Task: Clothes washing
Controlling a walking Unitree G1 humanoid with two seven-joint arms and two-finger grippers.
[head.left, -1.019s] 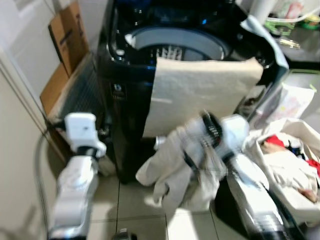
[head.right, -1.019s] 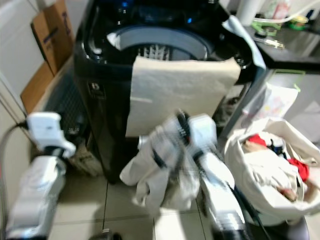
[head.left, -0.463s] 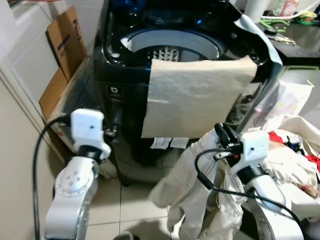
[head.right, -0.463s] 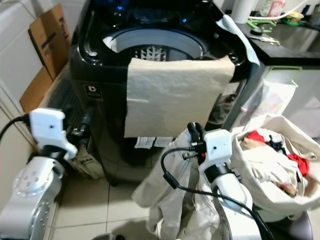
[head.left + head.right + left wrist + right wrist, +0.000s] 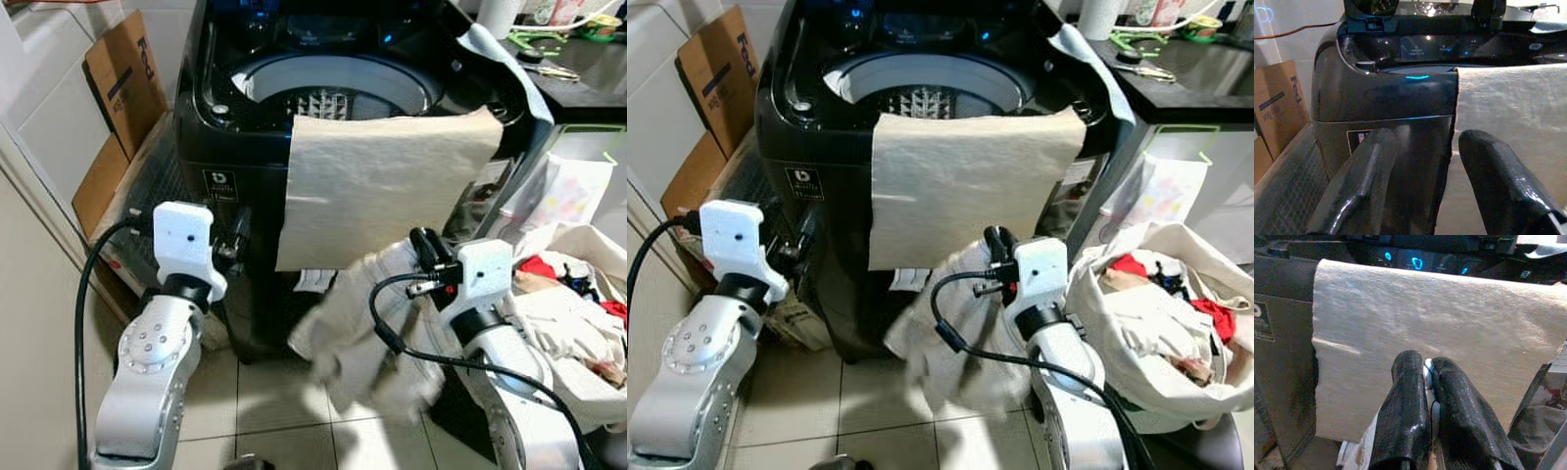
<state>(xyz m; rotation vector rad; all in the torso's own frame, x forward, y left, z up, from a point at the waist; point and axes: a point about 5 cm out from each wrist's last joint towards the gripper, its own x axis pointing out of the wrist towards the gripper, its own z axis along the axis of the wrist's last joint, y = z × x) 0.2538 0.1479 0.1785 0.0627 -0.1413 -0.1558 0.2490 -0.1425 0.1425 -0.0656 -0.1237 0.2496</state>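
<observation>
- A black top-loading washing machine (image 5: 245,147) stands ahead with its lid up, the drum (image 5: 333,93) open to view from the head camera.
- A beige sheet (image 5: 382,191) hangs over the machine's front rim and covers much of its front panel, between the robot and the drum.
- The right tool (image 5: 423,247) is pinched tight on a pale garment (image 5: 358,323), which hangs in folds just below the sheet's lower edge, in front of the machine and above the floor.
- The right wrist view shows what the head views cannot: both black fingers (image 5: 1405,416) pressed together with a sliver of white cloth between them, the sheet close ahead.
- The left tool (image 5: 1427,161) stands wide, holding nothing, near the machine's front left corner; its wrist view shows the lit control panel (image 5: 1435,49) beyond.
- A white laundry bag (image 5: 1161,333) stuffed with clothes, some red, sits to the right, just beside the right arm.
- Cardboard boxes (image 5: 122,83) lean against the wall on the left; a dark bench (image 5: 1176,83) with small items runs at upper right.
- The floor (image 5: 265,411) is pale tile.
</observation>
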